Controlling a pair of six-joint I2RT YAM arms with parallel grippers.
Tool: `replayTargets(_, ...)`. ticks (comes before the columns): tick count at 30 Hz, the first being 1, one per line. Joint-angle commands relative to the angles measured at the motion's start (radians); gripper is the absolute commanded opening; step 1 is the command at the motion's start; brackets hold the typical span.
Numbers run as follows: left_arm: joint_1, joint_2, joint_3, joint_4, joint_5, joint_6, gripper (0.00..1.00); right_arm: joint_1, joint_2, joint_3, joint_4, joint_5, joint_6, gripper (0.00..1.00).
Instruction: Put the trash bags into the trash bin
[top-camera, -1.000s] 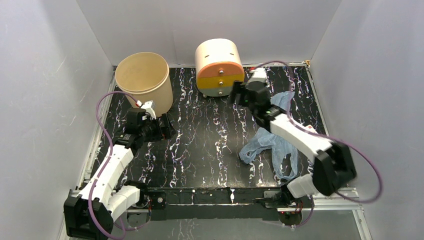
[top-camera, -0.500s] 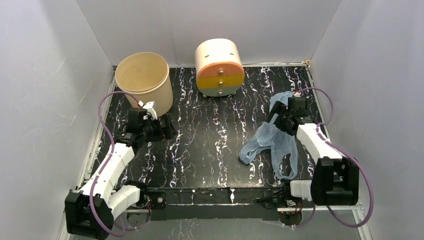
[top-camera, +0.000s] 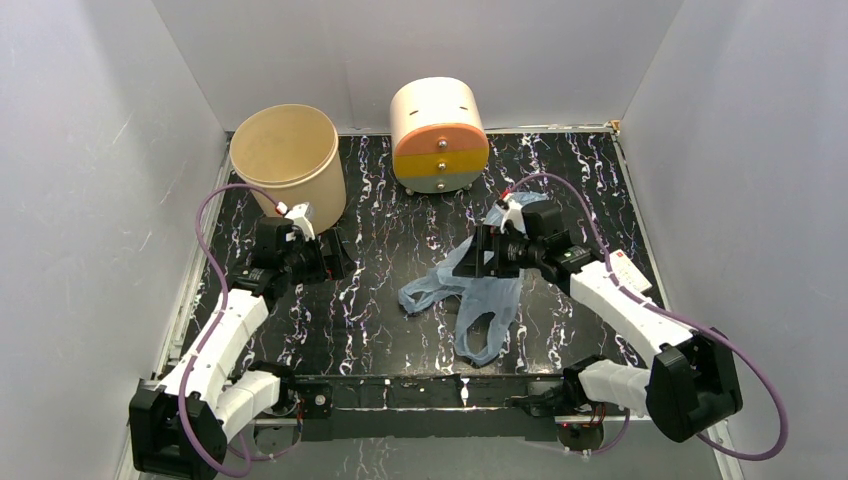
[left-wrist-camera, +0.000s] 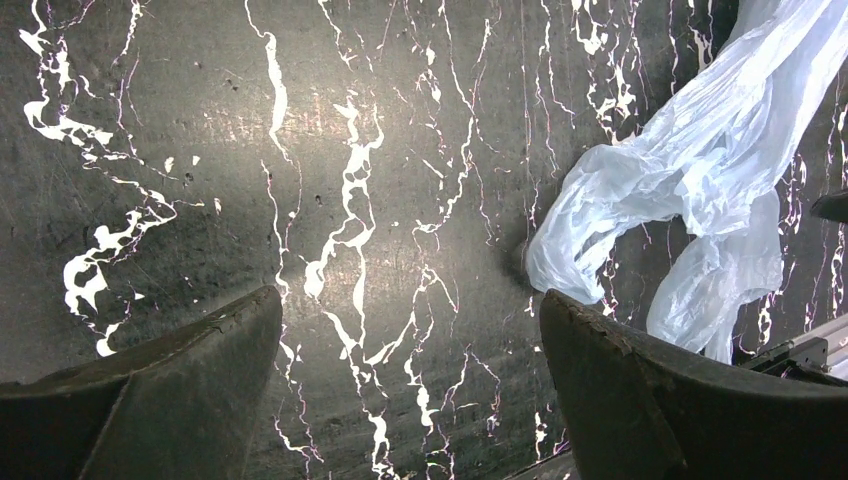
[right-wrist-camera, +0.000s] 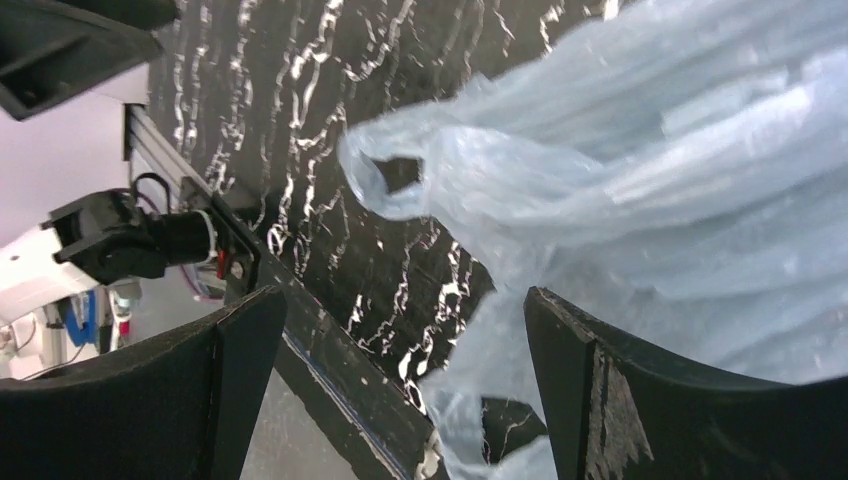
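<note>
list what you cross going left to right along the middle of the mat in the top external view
left gripper → trash bag → right arm's white forearm. The right gripper overlaps the bag, so it is left out.

Top view: even diffuse light off the white walls (top-camera: 90, 150), shadows barely read on the black table (top-camera: 400, 250), no hard glare. Left wrist: dull sheen patch upper centre, left fingers (left-wrist-camera: 150, 400) dark and soft. Right wrist: trash bag (right-wrist-camera: 650, 180) close to lens, blurred, washed pale — right fingers (right-wrist-camera: 640, 400) near-black, lower-left background overexposed.
</note>
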Motion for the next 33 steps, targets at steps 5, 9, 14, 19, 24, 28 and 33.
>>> replayTargets(5, 0.005, -0.005, -0.01, 0.014, 0.028, -0.001, 0.97, 0.028, -0.138, -0.037, -0.063, 0.313, 0.048, 0.91)
replayTargets(9, 0.005, -0.005, -0.011, 0.014, 0.028, -0.001, 0.97, 0.025, -0.128, 0.0, -0.102, 0.479, 0.031, 0.98)
replayTargets(14, 0.006, -0.007, -0.013, 0.013, 0.025, -0.003, 0.97, -0.011, -0.058, 0.042, -0.137, 0.603, 0.045, 0.52)
replayTargets(19, 0.006, -0.011, -0.013, 0.014, 0.023, -0.002, 0.97, -0.102, -0.016, 0.039, -0.056, 0.556, 0.074, 0.13)
replayTargets(24, 0.005, -0.007, -0.011, 0.013, 0.025, -0.003, 0.97, -0.196, 0.105, 0.099, -0.003, 0.393, 0.081, 0.84)
replayTargets(28, 0.005, -0.001, -0.01, 0.013, 0.025, -0.001, 0.97, -0.234, 0.235, 0.162, 0.022, 0.367, 0.104, 0.94)
replayTargets(33, 0.006, 0.001, -0.01, 0.013, 0.031, 0.0, 0.97, -0.247, 0.416, 0.242, 0.01, 0.35, 0.084, 0.76)
